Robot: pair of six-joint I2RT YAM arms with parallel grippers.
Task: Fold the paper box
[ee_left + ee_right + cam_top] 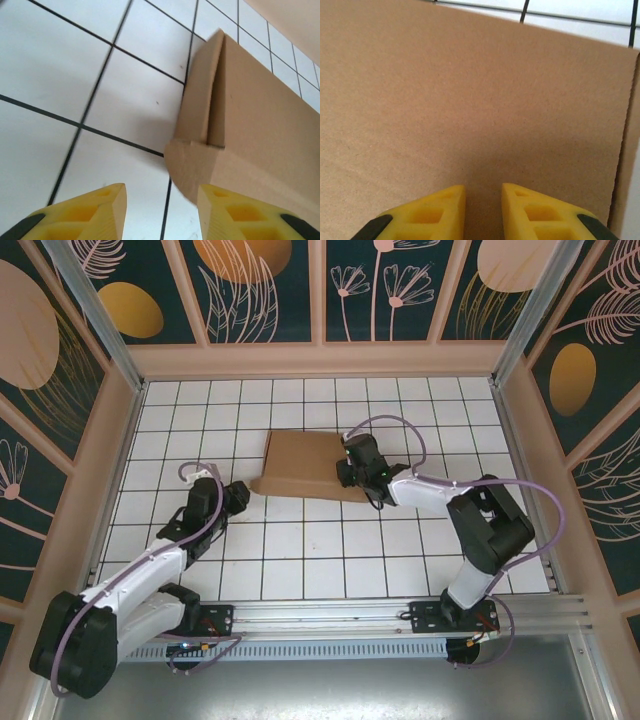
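The paper box (pixel 300 465) is a brown cardboard sheet lying on the tiled table, its left side flap folded up. In the left wrist view the box (pixel 250 115) shows a raised side panel and a rounded flap (pixel 192 167) at its near corner. My left gripper (pixel 240 496) sits just left of that corner; the left gripper (pixel 161 210) is open, with the flap's tip reaching beside its right finger. My right gripper (pixel 350 472) hovers over the sheet's right part. The right gripper (pixel 483 210) points down at bare cardboard (pixel 470 100), its jaws a narrow gap apart and holding nothing.
White grid-tiled table (pixel 300 550) ringed by tan-framed dark walls (pixel 320 358) at the back and sides. A metal rail (pixel 330 615) with the arm bases runs along the near edge. Bare tiles lie in front of the box.
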